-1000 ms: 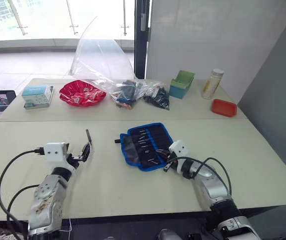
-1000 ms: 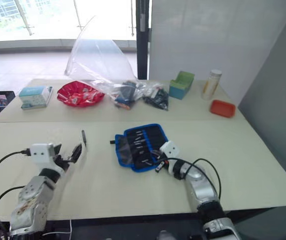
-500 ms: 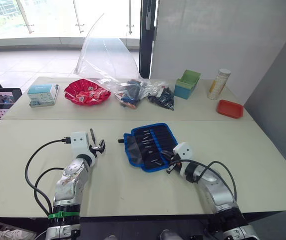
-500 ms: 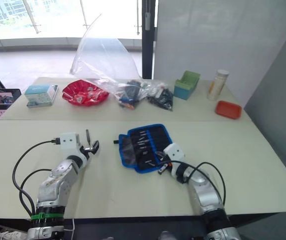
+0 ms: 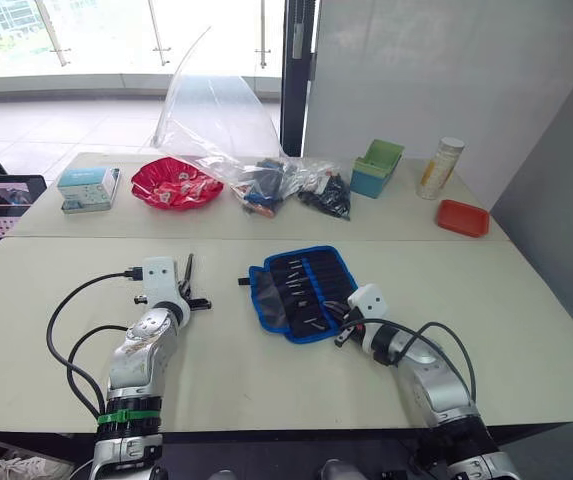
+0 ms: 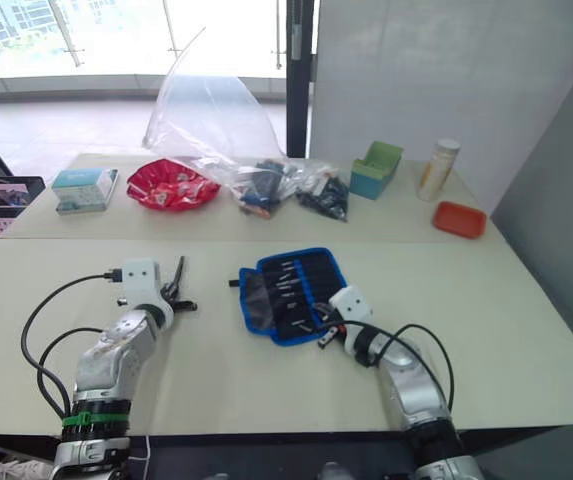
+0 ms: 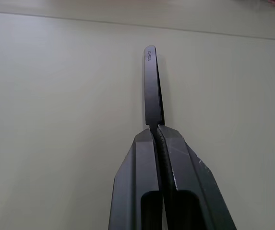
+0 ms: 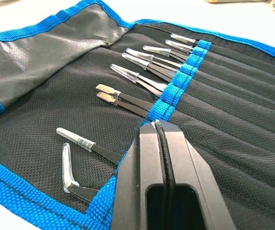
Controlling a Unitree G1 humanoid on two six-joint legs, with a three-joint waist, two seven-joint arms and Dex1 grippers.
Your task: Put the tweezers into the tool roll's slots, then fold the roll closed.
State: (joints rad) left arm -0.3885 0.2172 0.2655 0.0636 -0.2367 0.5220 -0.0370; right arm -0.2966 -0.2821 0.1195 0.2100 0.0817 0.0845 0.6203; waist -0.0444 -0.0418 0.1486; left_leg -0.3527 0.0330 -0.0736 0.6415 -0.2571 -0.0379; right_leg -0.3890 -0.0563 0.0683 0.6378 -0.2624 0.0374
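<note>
I see two silver metal arms | each has a white box at the wrist | black wires loop out from both boxes | left gripper [image 5: 194,290] has black flat fingers [image 7: 142,182] with a slot cut near the bottom | right gripper [image 5: 338,325] looks just like it | green band low on left arm

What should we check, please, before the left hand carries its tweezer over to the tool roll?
1. Slim black metal tweezer clamped in the left hand: ok.
2. Blue-edged black fabric tool roll lying open and flat: ok.
3. Free slot under the blue slot band: ok.
4. Tabletop between the left hand and the roll clear: ok.
5. Right hand clear of the slots: not ok, shut tips resting at the band.
</note>
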